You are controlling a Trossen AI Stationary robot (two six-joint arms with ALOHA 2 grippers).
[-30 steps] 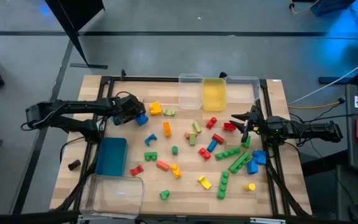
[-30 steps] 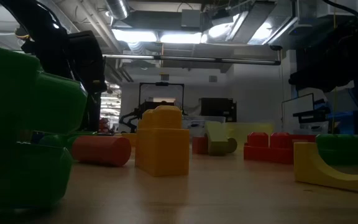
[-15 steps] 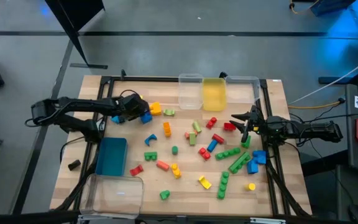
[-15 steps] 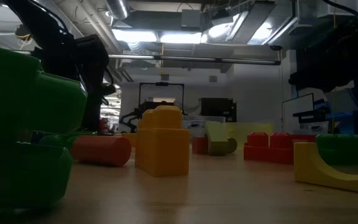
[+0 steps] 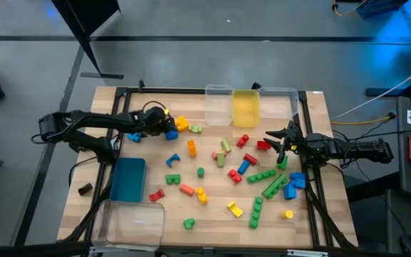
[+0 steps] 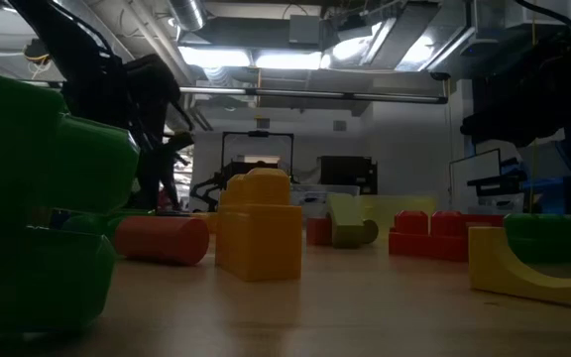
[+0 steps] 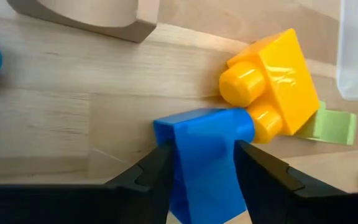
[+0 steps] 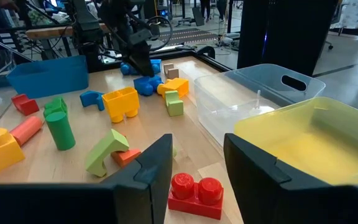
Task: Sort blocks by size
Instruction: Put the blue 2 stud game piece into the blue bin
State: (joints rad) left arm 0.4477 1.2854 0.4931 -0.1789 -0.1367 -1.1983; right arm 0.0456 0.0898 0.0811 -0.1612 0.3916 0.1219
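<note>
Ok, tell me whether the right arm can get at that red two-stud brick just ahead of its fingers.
Probably yes. The red two-stud brick lies on bare table ahead of and below the right gripper fingers, which stand open with nothing held. The yellow bin sits off to one side, not in the way.

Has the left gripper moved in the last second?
Yes. In the high view the left gripper carried the blue block toward the clear bins, and it now touches the yellow block.

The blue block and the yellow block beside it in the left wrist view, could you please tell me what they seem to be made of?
Blue block: apparently smooth moulded plastic, with an even colour and soft sheen. Yellow block: glossy plastic, judging by the bright highlights on its rounded studs.
</note>
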